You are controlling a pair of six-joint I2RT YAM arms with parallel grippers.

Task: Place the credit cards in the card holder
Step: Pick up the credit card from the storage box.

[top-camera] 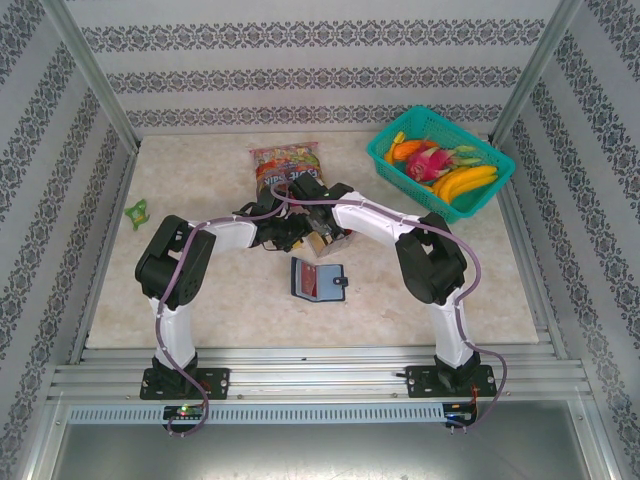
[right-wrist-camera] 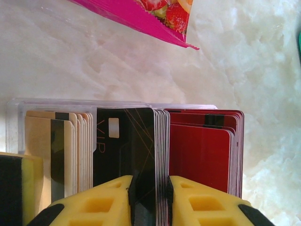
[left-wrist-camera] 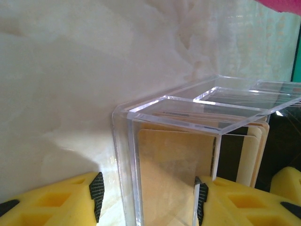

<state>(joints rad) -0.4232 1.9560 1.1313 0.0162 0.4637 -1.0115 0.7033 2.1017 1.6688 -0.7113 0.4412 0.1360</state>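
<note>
Pinching the black cards, the right gripper looks to have several at once. Lift now and a clump may rise, or fan out and spill. The box could come up too: the left gripper is spread around its tan-card end, one finger off the wall. The holder lies open, just toward the bases from both grippers.
</note>
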